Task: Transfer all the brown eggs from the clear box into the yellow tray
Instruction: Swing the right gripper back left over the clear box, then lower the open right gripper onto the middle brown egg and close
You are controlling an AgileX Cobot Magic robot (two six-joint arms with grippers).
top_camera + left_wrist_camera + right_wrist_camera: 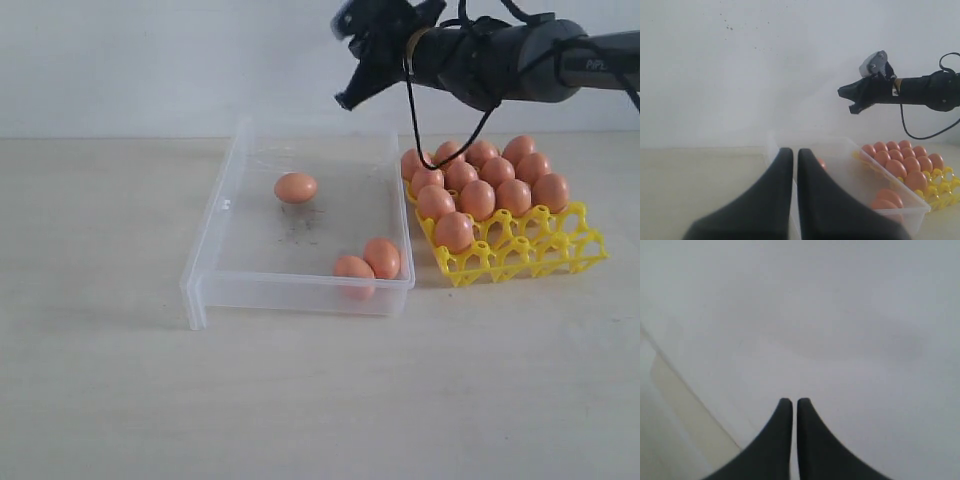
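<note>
Three brown eggs (296, 187) are seen in the clear box (205, 240): one near 12 o'clock, two at 5 o'clock. The yellow tray (565, 250) is set at its 3 o'clock. The left gripper (790, 154) and right gripper (790, 402) are closed, empty

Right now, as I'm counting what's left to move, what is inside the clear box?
Three brown eggs lie in the box: one alone toward the back, two together at the near right corner. Nothing hides the rest of its floor.
</note>
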